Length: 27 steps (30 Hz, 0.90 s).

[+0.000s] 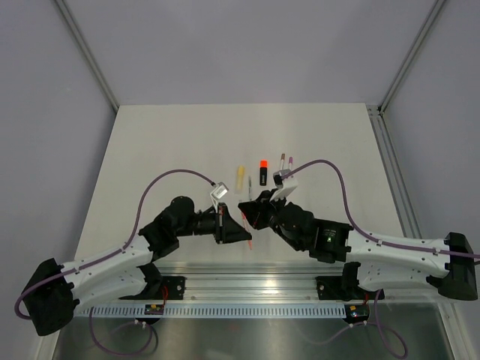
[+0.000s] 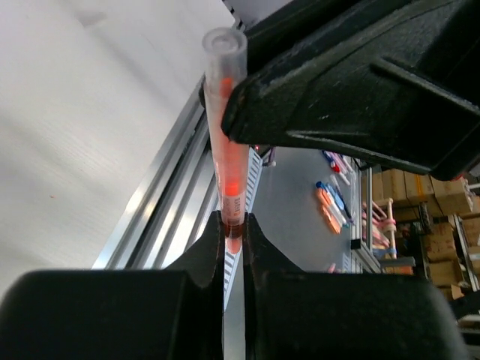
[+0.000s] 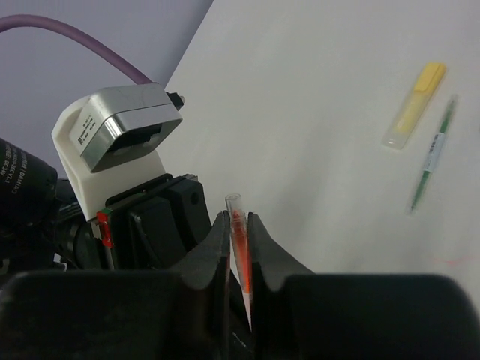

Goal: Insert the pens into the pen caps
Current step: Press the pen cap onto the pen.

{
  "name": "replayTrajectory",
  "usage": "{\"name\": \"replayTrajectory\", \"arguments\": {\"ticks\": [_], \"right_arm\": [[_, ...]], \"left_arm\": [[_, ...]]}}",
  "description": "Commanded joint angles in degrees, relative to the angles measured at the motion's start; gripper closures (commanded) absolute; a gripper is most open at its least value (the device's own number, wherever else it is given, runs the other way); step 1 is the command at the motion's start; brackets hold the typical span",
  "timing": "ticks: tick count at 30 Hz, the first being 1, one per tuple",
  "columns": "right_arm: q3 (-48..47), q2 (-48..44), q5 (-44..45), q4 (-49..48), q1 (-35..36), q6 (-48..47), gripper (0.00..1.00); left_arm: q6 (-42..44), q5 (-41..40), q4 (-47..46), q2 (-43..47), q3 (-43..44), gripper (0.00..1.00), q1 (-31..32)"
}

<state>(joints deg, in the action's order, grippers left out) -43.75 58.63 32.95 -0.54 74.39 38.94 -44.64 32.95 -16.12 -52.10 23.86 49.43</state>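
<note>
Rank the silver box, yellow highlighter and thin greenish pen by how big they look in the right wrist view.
1. The silver box, though it sits nearer the camera.
2. The yellow highlighter, the thicker of the two.
3. The thin greenish pen, slightly longer but far slimmer, so these two are close.

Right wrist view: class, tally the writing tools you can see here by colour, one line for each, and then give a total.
pale yellow highlighter: 1
thin greenish pen: 1
orange-red pen: 1
Total: 3
</note>
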Motion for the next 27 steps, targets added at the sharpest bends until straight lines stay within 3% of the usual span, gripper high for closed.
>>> {"name": "replayTrajectory", "arguments": {"ticks": [1, 3, 7, 9, 17, 21, 27], "right_arm": [[-2.57, 2.37, -11.94, 6.78, -0.99, -2.64, 0.77], [-3.27, -0.35, -17.37, 5.64, -5.12, -4.3, 0.6], [-5.02, -6.5, -26.24, 3.52, -10.3, -8.52, 0.45], [-6.26, -8.27, -31.79, 4.49, -12.25, -11.07, 0.43], [-8.54, -5.21, -48.3, 1.51, -18.31, -13.89, 0.45], [-9.34, -3.17, -50.26, 1.15, -19.63, -13.72, 0.49], [-7.06, -2.29, -51.32, -4.11, -19.81, -11.61, 0.62]], "left_arm": [[0.95, -11.32, -15.89, 4.8, 2.86, 1.0, -2.58], [1.05, -11.94, -15.0, 6.56, 2.51, 1.0, -2.5], [0.26, -12.82, -13.5, 8.76, 0.76, 1.0, -2.15], [-0.35, -12.73, -13.32, 9.55, -0.47, 1.0, -1.88], [-4.49, -10.8, -19.21, 10.53, -2.76, 1.0, -0.13], [-4.58, -9.92, -20.79, 10.43, -2.5, 1.0, 0.67], [-3.87, -10.27, -21.06, 10.88, -2.76, 1.0, 0.76]]}}
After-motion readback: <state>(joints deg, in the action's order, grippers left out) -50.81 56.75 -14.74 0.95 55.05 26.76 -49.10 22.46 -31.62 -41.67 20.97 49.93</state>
